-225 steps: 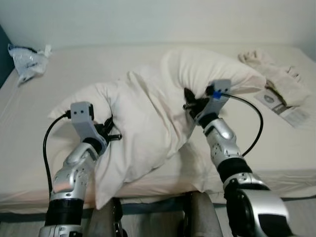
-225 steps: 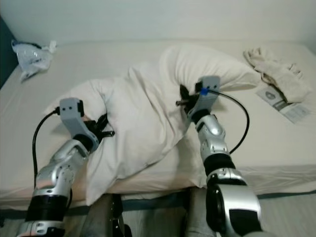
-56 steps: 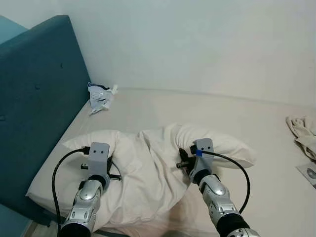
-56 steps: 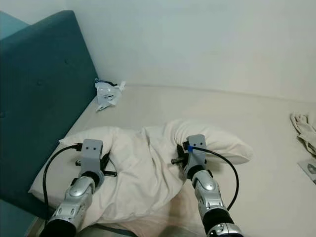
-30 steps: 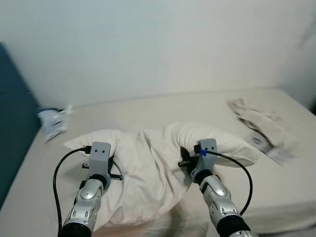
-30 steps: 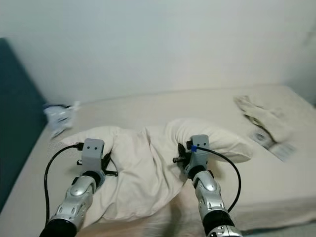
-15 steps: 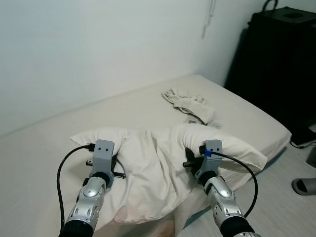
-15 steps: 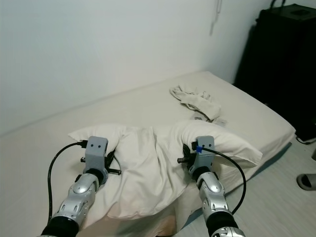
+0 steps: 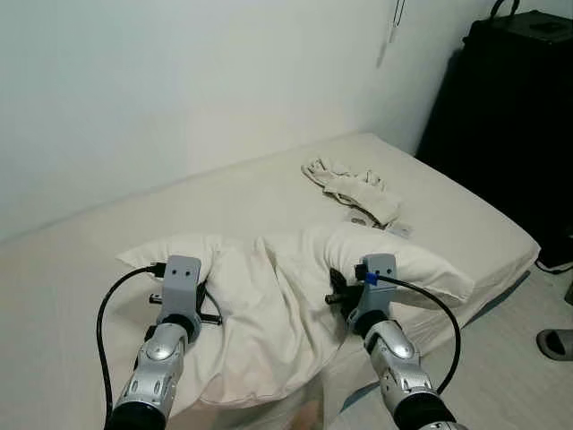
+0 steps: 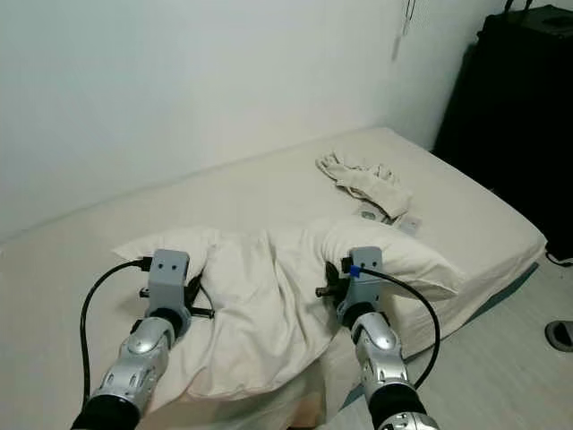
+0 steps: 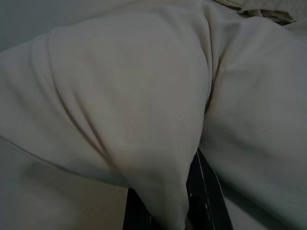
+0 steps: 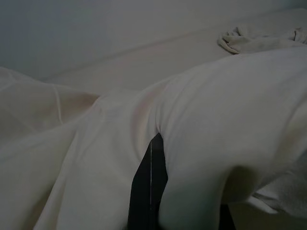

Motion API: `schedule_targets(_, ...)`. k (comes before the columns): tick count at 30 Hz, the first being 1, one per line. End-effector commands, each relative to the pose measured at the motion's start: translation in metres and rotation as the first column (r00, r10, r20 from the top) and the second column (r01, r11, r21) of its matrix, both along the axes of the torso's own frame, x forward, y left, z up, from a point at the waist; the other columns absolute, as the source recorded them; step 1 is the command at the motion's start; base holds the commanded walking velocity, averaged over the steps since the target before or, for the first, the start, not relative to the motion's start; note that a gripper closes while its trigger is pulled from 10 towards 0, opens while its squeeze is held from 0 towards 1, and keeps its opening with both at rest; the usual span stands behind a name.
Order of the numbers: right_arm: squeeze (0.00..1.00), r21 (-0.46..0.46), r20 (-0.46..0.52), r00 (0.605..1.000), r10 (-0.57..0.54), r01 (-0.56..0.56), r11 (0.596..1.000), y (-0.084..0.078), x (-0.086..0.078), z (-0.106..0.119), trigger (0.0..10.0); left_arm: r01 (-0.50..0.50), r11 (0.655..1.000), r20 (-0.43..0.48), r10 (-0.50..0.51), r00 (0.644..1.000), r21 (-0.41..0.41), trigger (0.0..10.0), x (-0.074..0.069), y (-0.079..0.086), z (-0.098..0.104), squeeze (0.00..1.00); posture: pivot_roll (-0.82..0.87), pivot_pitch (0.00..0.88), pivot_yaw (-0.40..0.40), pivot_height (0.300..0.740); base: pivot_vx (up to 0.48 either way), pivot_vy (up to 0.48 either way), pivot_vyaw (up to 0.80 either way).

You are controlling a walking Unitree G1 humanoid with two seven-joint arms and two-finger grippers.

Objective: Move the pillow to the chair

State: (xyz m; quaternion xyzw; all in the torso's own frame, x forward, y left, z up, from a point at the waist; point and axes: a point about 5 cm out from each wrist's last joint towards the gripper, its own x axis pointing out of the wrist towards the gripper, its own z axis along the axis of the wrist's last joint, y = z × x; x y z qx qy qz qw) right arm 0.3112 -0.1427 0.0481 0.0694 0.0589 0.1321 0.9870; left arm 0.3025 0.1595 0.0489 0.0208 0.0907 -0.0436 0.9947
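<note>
We've got the pillow [image 9: 277, 305] pinched between left gripper [image 9: 199, 305] and right gripper [image 9: 338, 294], so keep both clamped evenly while turning chairward.

A home bedroom: a bare mattress [image 9: 224, 202] against a white wall, a dark wardrobe [image 9: 501, 116] beside.

My two eye views are bright and evenly lit, sharp, with no glare. The black cabinet [image 9: 515, 125] at the right is so dark I see no detail in it. My wrist views are dim and greyish, with the pillow [image 11: 144, 96] soft and unfocused.
</note>
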Motion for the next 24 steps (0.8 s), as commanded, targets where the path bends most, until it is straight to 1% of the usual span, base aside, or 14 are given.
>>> schedule_targets(1,0.0,0.006,0.073,0.996,0.048,-0.049,0.999,0.0096,0.0073,0.0154,10.0,-0.01,1.0,0.042,0.011,0.999,-0.015,10.0,0.0035,-0.0004,0.0087,0.0,-0.05,0.038,0.022,0.74,0.0,0.0,0.0)
schedule_targets(6,0.0,0.005,0.072,0.996,0.048,-0.048,0.999,0.0095,0.0073,0.0152,10.0,-0.032,0.999,0.051,0.034,0.998,-0.025,10.0,0.0038,0.0032,0.0105,0.0,-0.05,0.037,0.022,0.74,0.0,0.0,0.0)
schedule_targets(8,0.0,0.005,0.072,0.996,0.049,-0.05,0.999,0.0098,0.0072,0.0151,10.0,-0.028,1.0,0.058,0.028,0.998,-0.001,10.0,0.0039,0.0036,0.0115,0.0,-0.05,0.035,0.023,0.74,0.0,-0.48,0.0)
schedule_targets(14,0.0,0.005,0.072,0.996,0.052,-0.052,0.999,0.0103,0.0073,0.0152,10.0,-0.027,1.0,0.061,0.027,0.998,-0.002,10.0,0.0035,0.0028,0.0114,0.0,-0.05,0.035,0.022,0.74,0.0,-0.48,0.0)
schedule_targets(17,0.0,0.004,0.072,0.996,0.057,-0.058,0.998,0.0107,0.0073,0.0152,10.0,-0.046,0.998,0.054,0.048,0.997,-0.04,10.0,0.003,0.0027,0.0103,0.0,-0.05,0.028,0.018,0.74,0.0,0.0,0.0)
schedule_targets(24,0.0,0.003,0.07,0.995,0.065,-0.066,0.998,0.0107,0.0071,0.0148,10.0,-0.072,0.996,0.025,0.073,0.997,-0.044,10.0,0.0036,0.0041,0.0082,0.0,-0.05,0.022,0.015,0.74,0.0,0.0,0.0)
